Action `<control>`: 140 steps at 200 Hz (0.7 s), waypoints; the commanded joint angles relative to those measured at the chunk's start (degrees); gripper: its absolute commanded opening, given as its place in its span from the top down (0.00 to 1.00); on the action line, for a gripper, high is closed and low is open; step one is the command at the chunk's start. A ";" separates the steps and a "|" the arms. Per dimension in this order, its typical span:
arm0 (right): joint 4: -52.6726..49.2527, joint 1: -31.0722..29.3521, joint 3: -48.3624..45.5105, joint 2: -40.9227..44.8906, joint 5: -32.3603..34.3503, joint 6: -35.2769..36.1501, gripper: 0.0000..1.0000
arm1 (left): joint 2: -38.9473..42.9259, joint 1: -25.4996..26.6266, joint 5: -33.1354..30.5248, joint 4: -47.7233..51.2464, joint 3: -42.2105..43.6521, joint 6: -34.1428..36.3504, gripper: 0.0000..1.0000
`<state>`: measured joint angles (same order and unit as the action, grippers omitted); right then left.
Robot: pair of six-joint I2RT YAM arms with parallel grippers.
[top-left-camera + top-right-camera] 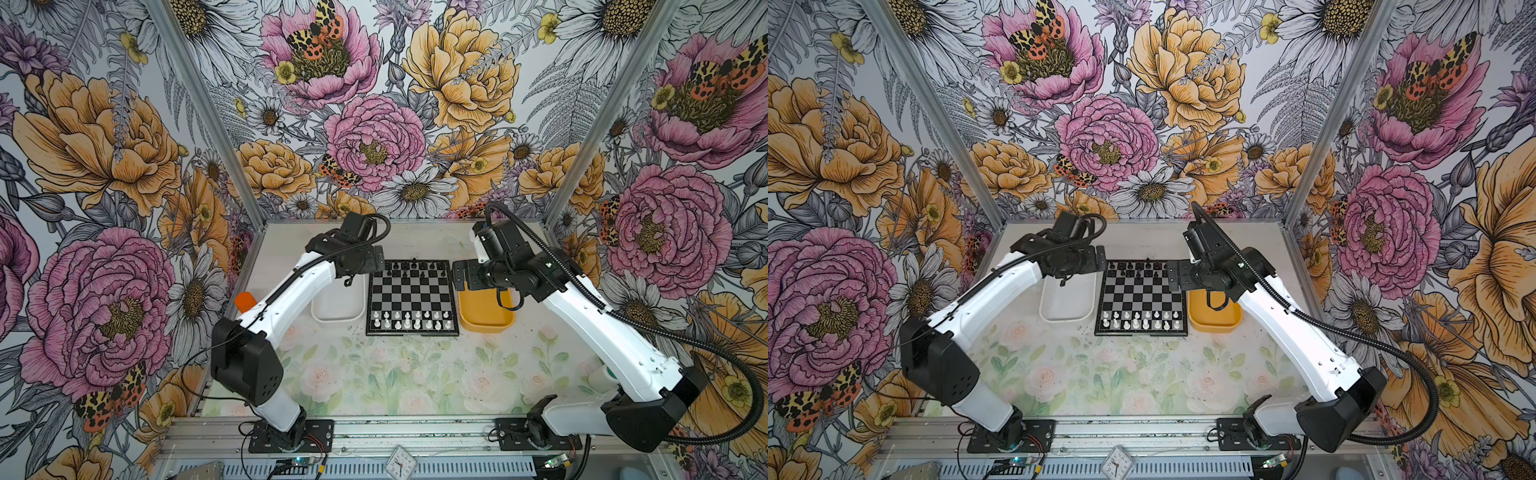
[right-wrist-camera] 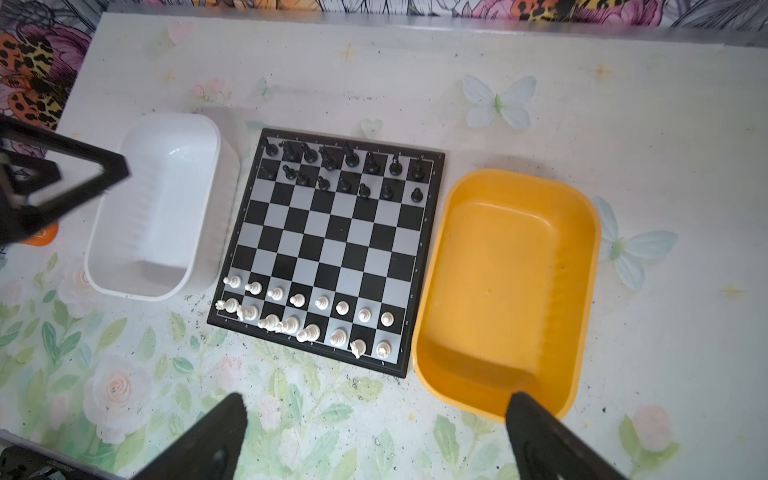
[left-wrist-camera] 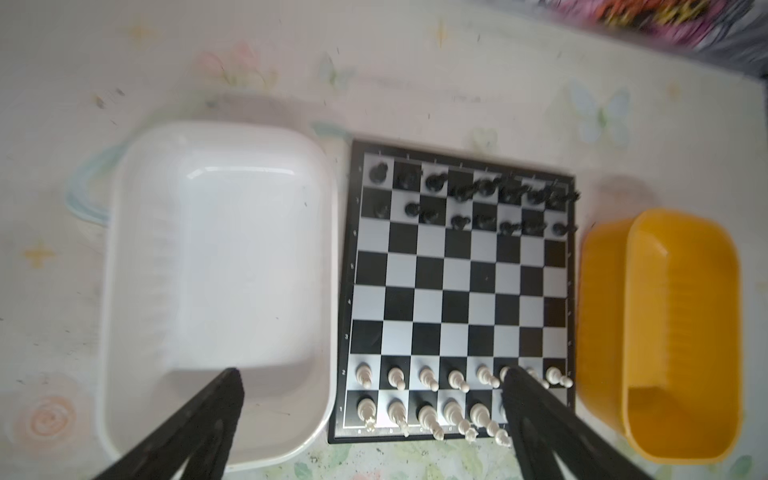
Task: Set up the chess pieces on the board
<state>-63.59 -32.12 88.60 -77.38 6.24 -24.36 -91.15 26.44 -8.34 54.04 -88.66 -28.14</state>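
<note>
Since both claws hang spread and empty, the danger is a low swing: the left claw (image 3: 372, 374), beside the black rows, could knock pieces (image 2: 320, 303) over. Mid-frame in both top views, the board (image 1: 412, 298) lies between it and the right claw (image 2: 374, 399).

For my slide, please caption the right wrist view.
Chess pieces set up on the board, between the empty white tray and yellow tray, seen past the open right claw.
</note>
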 commanded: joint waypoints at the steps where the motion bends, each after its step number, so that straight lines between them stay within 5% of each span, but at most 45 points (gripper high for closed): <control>1: 0.31 1.33 4.33 1.80 4.36 4.12 0.00 | 8.73 -4.35 -7.27 0.29 -2.17 4.15 0.01; 33: 3.62 5.52 -0.64 6.30 12.92 6.59 0.00 | 22.14 -9.99 -15.49 -4.82 5.72 6.23 0.01; 60: 11.87 10.43 -12.80 12.92 17.59 7.97 0.00 | 33.86 -14.13 -22.79 -15.49 22.86 7.61 0.01; 108: 34.89 13.35 -36.94 30.11 25.16 15.84 0.00 | 54.02 -16.88 -25.94 -53.67 55.75 20.39 0.01; 140: 42.56 17.89 -46.72 32.13 25.60 16.63 0.00 | 50.23 -21.89 -18.54 -58.62 60.50 20.61 0.01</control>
<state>-32.73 -16.82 46.19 -45.43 28.60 -9.89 -37.82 7.66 -30.68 9.47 -28.73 -10.85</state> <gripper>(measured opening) 0.996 0.987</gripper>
